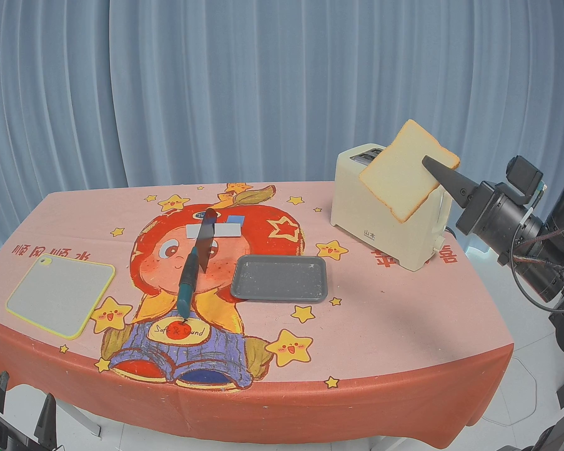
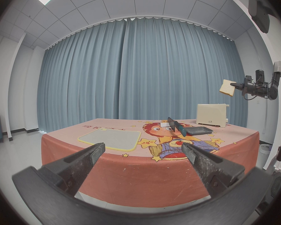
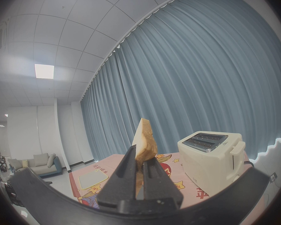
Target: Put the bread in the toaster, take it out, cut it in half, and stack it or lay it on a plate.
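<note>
Small print marks the toaster (image 1: pixel 373 217) — red characters, the tablecloth (image 1: pixel 388 324).

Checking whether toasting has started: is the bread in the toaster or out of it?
Out. The bread is pinched in the right gripper, in the air and higher than the toaster, whose slots look empty.

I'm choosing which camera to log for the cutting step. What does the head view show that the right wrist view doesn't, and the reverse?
Head view adds: the knife lying on the tablecloth, the grey tray beside it, and the open left gripper below the table edge. Right wrist view adds: a look down on both toaster slots, and a sofa across the room. Shared: the bread slice pinched in the right gripper, the toaster, the cutting board.
</note>
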Robot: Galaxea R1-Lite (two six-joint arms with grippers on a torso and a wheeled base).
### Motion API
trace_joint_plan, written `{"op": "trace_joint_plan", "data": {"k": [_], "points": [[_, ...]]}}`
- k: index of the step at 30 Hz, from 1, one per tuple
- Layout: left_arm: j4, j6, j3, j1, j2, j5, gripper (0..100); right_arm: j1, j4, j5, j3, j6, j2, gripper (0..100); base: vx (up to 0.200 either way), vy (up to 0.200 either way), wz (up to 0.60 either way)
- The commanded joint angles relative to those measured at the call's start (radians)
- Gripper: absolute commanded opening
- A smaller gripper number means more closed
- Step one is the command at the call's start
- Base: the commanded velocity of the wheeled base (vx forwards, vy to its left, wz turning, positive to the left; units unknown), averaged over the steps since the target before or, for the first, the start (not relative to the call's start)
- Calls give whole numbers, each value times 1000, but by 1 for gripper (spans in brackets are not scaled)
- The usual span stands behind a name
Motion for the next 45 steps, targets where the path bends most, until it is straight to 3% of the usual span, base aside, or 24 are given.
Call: {"op": "trace_joint_plan", "data": {"k": [1, 27, 33, 45], "points": [[-1, 0, 18, 0, 2, 0, 100, 2, -2, 1, 7, 0, 0, 0, 0, 0, 0], [-1, 0, 18, 2, 2, -3, 100, 4, -3, 12, 16, -3, 3, 0, 0, 0, 0], [-1, 0, 18, 2, 2, -3, 100, 4, -3, 12, 16, -3, 3, 0, -200, 0, 0], [-1, 0, 18, 2, 2, -3, 100, 15, -3, 11, 22, -6, -3, 0, 0, 0, 0]]}}
